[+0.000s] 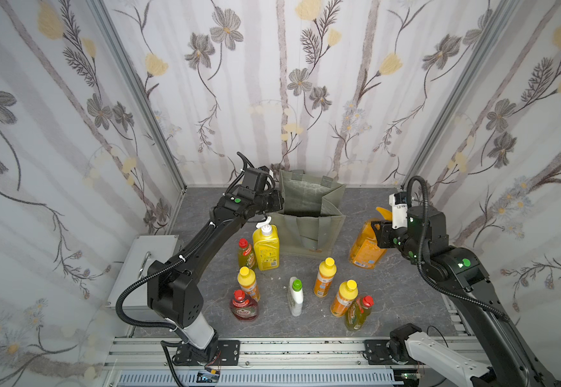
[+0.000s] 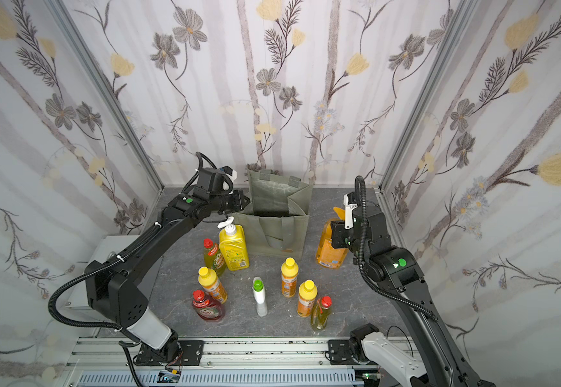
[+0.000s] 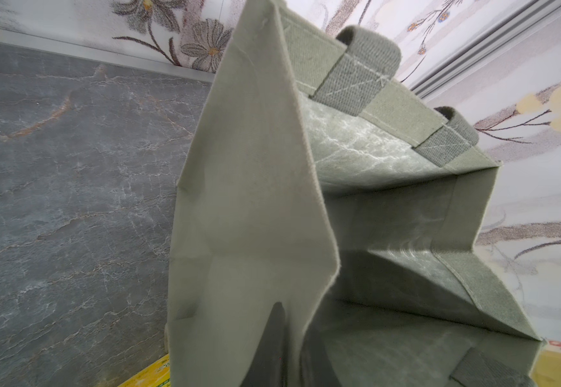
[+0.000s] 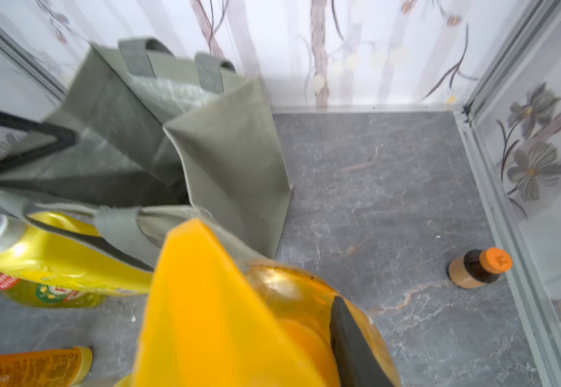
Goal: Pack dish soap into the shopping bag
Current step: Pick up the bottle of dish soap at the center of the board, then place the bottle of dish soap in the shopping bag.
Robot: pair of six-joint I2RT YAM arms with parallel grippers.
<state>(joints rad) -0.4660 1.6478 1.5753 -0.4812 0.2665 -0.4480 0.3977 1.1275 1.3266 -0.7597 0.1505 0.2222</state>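
The grey-green shopping bag [image 1: 309,231] stands open at the back middle of the table. My left gripper [image 3: 292,351] is shut on the bag's left wall at the rim, one finger outside the fabric and one inside; in a top view the left gripper [image 1: 274,202] sits at that edge. To the right of the bag, my right gripper [image 1: 375,228] is shut on the neck of the big orange pump bottle [image 1: 363,249], which tilts. One finger [image 4: 349,335] shows against the bottle's shoulder; the pump head hides the other. The big yellow pump bottle [image 1: 266,248] stands by the bag's front left corner.
Several smaller soap bottles stand in front of the bag, among them a red one [image 1: 245,307], a white green-capped one [image 1: 295,297] and an orange one [image 1: 324,278]. A grey metal box [image 1: 151,254] sits at the left. A small brown orange-capped bottle [image 4: 478,268] stands by the right wall.
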